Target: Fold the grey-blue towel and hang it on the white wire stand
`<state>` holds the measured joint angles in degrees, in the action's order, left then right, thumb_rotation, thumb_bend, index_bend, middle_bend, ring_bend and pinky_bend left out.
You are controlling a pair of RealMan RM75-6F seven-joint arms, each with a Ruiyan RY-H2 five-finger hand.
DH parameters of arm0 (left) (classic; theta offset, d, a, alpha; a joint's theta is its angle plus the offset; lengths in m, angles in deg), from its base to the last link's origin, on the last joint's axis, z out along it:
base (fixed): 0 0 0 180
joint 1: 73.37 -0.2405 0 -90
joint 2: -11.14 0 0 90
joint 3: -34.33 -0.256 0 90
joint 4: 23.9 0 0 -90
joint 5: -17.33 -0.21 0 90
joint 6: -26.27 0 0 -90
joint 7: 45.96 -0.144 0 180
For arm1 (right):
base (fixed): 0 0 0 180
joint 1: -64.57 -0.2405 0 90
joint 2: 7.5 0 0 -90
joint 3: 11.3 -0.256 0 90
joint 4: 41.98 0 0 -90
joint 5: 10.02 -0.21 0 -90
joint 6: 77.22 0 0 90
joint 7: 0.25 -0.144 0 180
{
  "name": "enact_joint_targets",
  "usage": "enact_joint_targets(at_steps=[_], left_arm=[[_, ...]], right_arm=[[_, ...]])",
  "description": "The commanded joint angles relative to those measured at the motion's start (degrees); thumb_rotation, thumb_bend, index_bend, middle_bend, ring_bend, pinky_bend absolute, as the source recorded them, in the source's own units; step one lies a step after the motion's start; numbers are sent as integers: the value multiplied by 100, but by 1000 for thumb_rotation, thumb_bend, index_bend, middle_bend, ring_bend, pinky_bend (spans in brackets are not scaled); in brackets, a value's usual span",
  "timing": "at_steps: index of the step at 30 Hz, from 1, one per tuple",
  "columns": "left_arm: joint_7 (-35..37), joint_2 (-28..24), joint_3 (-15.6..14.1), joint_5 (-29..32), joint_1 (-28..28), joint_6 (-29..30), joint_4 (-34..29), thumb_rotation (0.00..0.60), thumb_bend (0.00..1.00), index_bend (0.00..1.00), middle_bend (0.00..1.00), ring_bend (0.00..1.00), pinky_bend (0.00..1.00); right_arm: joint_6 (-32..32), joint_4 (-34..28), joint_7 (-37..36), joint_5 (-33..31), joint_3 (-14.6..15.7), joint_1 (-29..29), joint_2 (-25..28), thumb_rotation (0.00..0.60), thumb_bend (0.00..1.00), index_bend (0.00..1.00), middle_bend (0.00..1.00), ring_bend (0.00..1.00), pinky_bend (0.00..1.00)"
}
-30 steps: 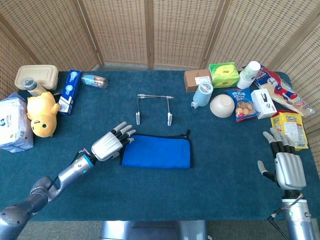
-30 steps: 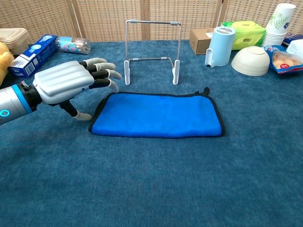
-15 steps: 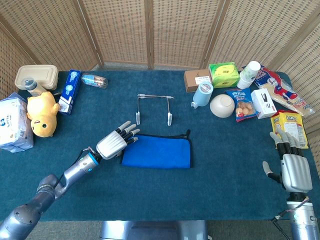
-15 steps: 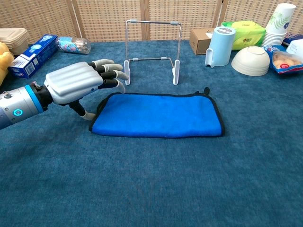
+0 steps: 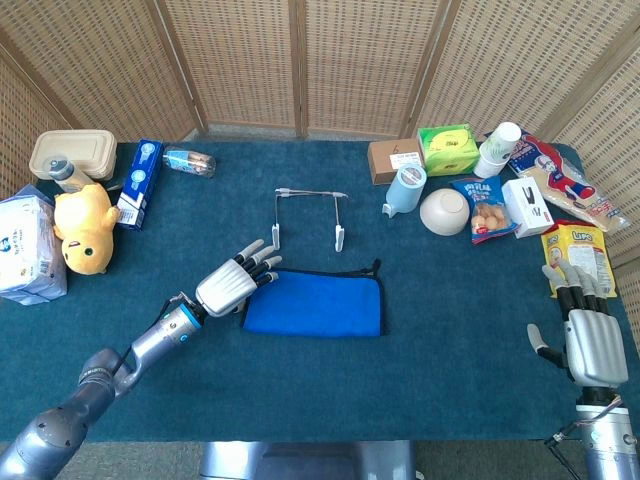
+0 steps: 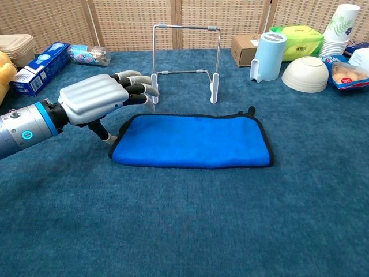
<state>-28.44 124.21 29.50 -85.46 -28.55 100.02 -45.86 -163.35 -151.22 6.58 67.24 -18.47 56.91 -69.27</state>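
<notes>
The towel (image 6: 191, 141) lay flat, already folded, its long axis left to right, just before the stand (image 6: 185, 55). The left hand (image 6: 99, 101), fingers apart and holding nothing, hovered at its left end; the right hand (image 5: 589, 335), likewise spread and empty, stood well apart.

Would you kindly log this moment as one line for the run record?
towel: folded flat on table, not hung | stand: bare | left hand: open at towel's left end | right hand: open, idle
</notes>
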Motion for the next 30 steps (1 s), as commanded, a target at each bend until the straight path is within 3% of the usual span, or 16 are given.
enact_joint_targets(at_steps=[1, 15, 30], left_arm=[[14, 13, -18, 15, 10, -16, 0, 600, 387, 295, 173, 0, 0], [136, 58, -58, 148, 30, -10, -44, 600, 483, 336, 202, 1, 0], [256, 50, -57, 309, 42, -117, -113, 600, 515, 391, 217, 18, 0]], right_arm=[[4, 0, 0, -3, -8, 4, 0, 600, 324, 94, 52, 0, 18], [13, -65, 26, 27, -35, 48, 38, 600, 319, 97, 52, 0, 18], [33, -110, 48, -1, -83, 77, 49, 600, 310, 98, 52, 0, 18]])
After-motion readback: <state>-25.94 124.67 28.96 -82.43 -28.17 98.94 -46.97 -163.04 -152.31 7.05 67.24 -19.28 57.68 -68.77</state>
